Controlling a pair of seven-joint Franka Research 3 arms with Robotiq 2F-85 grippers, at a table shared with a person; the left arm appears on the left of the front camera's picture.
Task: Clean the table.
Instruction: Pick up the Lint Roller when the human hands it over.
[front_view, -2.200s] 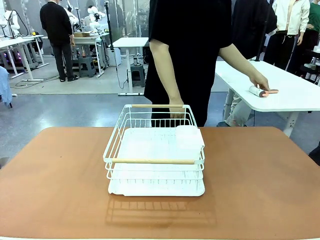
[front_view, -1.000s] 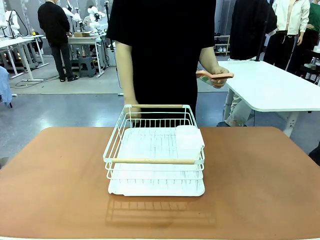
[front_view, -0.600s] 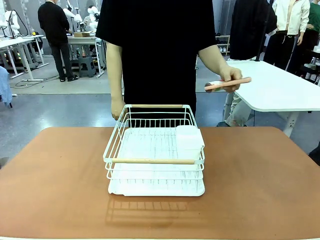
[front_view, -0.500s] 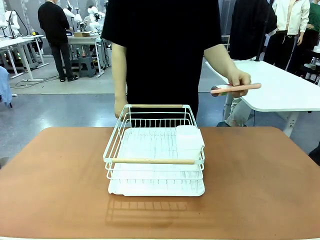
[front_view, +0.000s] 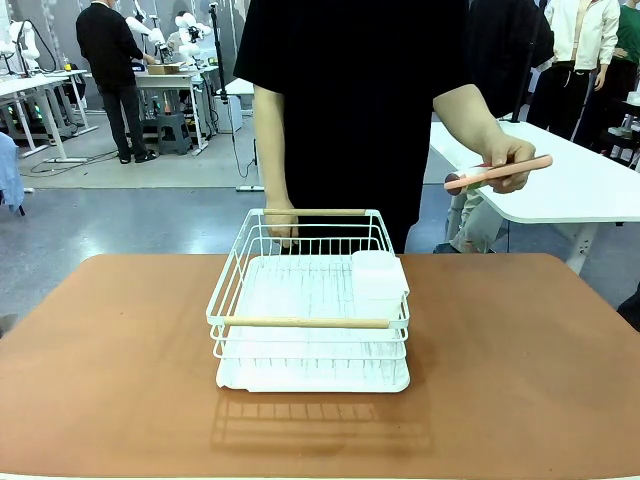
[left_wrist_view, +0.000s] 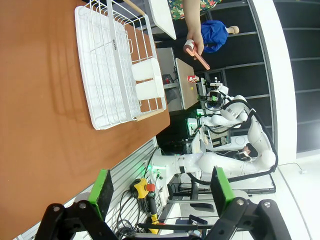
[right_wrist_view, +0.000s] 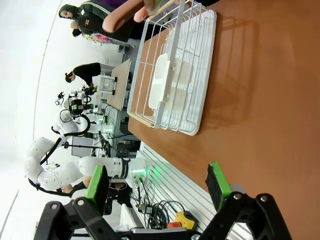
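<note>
Front view: the table (front_view: 520, 340), with its terracotta top, spreads across the lower half of the picture, from 3 o'clock round through 6 to 9. A white wire rack (front_view: 310, 300) with two wooden handles stands at the table's middle. A white container (front_view: 378, 272) sits in the rack's 1 o'clock corner.

A person in a black shirt (front_view: 350, 90) stands at 12 o'clock, at the table's far edge. The roller hand (front_view: 508, 158) holds a pink-handled roller (front_view: 497, 172) in the air at about 2 o'clock from the rack, clear of the table. Half a second ago the roller was lower and nearer the rack; it has since moved up and toward 3 o'clock. The free hand (front_view: 283, 226), which then hung just outside the rack's 11 o'clock corner, is now behind the far wooden handle, at the rack's rim. The person's body has also shifted toward 3 o'clock. The rack and container have not moved.

In the left wrist view, the left gripper (left_wrist_view: 162, 187) has its green pads spread wide with nothing between them. The table lies at 9 to 12 o'clock, well away from it. In the right wrist view, the right gripper (right_wrist_view: 157, 184) is likewise spread and empty, with the table at 1 to 4 o'clock.
</note>
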